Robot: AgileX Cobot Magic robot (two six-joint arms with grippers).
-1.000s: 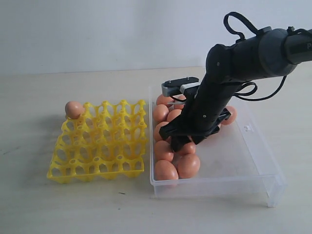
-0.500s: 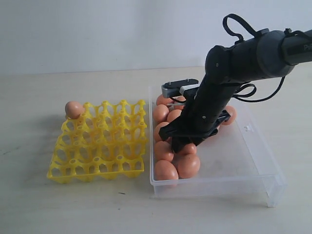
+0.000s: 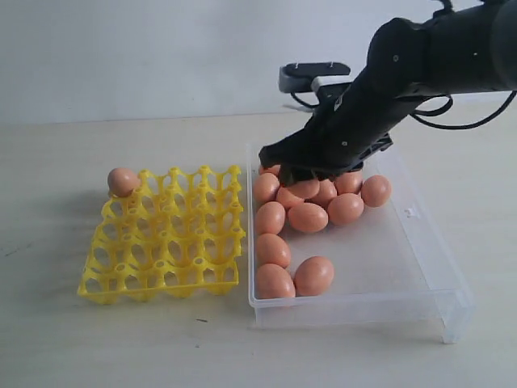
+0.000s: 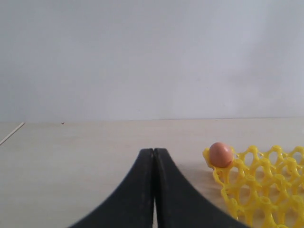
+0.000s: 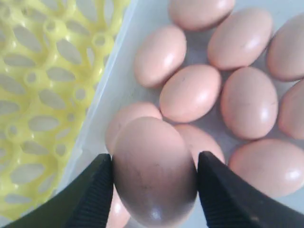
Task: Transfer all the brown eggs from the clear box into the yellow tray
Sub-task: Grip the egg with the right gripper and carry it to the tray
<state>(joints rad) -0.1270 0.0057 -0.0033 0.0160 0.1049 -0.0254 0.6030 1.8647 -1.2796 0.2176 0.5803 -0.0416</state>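
The box (image 3: pixel 404 267) is lying just beside the tray (image 3: pixel 161 234), and most of the eggs (image 3: pixel 307 217) are crowding its near-tray side. A single egg (image 3: pixel 123 181) is sitting in the tray's far left corner. The right gripper (image 5: pixel 156 187) is clasping one egg (image 5: pixel 154 161) by its sides above the heap. The smooth shell is risking a slip onto those below, and a harder squeeze is risking a crack. A low carry could clip the tray's posts. The left gripper (image 4: pixel 153 190) is pressing its fingers together on nothing.
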